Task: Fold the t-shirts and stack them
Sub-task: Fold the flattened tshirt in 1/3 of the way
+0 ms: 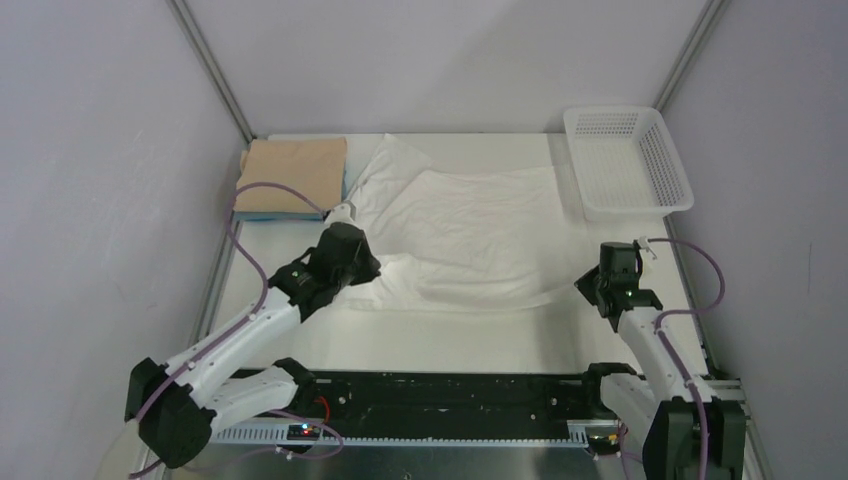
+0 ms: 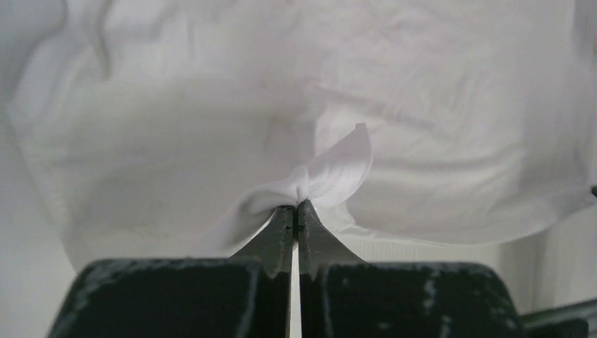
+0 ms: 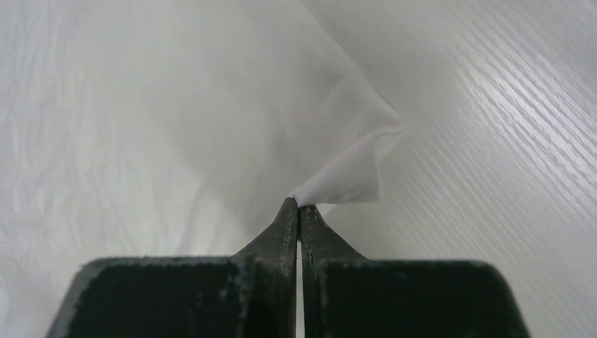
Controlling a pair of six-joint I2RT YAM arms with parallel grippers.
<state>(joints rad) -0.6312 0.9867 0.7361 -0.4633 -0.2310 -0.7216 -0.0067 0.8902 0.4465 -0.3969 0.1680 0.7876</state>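
A wrinkly white t-shirt (image 1: 470,225) lies spread across the middle of the table. My left gripper (image 1: 368,268) is shut on a pinch of its near left edge, and the cloth (image 2: 331,169) bunches right at the closed tips (image 2: 296,206). At the near right, my right gripper (image 1: 588,285) is shut on the shirt's corner (image 3: 348,179), which is drawn out into a thin tail. A folded tan t-shirt (image 1: 292,173) rests on a light blue one (image 1: 262,214) at the back left corner.
A white perforated plastic basket (image 1: 670,168) stands at the back right. Grey walls and metal frame posts close in the table (image 1: 470,340) on three sides. A black rail runs along the near edge between the arm bases.
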